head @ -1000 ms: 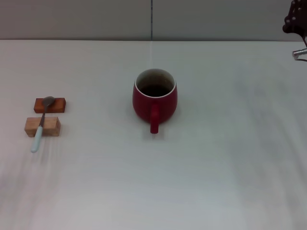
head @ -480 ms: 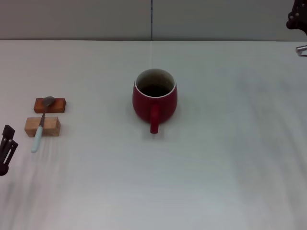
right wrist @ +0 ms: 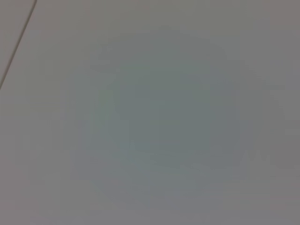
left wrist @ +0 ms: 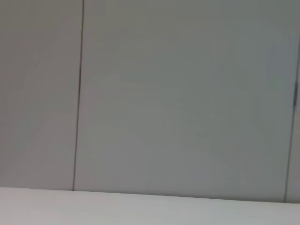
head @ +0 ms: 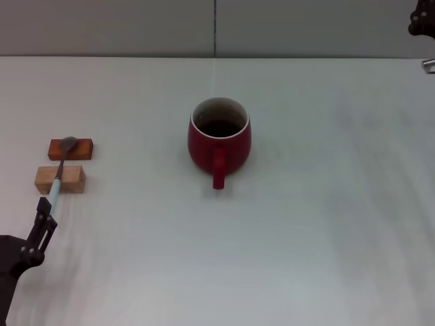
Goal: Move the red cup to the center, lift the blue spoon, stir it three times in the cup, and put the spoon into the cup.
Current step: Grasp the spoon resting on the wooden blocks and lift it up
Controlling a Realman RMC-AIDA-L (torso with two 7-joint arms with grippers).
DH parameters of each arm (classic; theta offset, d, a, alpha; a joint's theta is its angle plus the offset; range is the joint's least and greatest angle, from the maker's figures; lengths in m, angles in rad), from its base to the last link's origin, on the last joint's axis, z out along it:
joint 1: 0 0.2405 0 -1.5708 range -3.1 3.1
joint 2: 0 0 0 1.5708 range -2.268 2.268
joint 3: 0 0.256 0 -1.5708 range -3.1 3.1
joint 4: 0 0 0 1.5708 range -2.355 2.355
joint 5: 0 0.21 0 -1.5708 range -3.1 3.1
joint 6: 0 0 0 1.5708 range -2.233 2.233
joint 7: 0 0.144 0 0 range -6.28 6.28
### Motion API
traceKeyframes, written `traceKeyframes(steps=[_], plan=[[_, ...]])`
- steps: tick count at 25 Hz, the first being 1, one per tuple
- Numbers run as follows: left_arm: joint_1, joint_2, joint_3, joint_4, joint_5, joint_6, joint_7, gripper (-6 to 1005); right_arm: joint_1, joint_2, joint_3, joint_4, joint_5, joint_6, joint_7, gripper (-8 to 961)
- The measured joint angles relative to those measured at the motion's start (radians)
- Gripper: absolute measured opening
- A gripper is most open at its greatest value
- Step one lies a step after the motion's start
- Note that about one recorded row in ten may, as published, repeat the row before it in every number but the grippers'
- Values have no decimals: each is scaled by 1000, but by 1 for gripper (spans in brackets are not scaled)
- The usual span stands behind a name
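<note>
Head view: red cup [head: 219, 140] holds dark contents, no spoon inside.

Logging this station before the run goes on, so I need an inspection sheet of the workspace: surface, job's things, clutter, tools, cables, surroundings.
Surface: pale white table, bare apart from the items below.
Job's things: squat dark-red ceramic mug upright near the centre, handle toward the robot; small spoon with grey metal bowl and light-blue handle lying across the two blocks at the robot's left.
Clutter: reddish wooden block and pale wooden block.
Tools: left tool low, just near of the spoon's handle end; right tool at the far right edge.
Cables: nothing seen.
Surroundings: grey wall panels with a vertical seam.
</note>
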Motion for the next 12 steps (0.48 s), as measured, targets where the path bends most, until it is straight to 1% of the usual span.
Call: traceKeyframes(steps=[8,10,12], plan=[[-2,2,-39,-69,68,-2,43,819,2,0,0,-2,-2,8,0,4],[-4,2,-59,-103,86,-7,105,819,2,0,-1,-2,-3,8,0,4],[-5,2,-68,-113,94,-10,125,818,2,0,-2,-2,-4,8,0,4]])
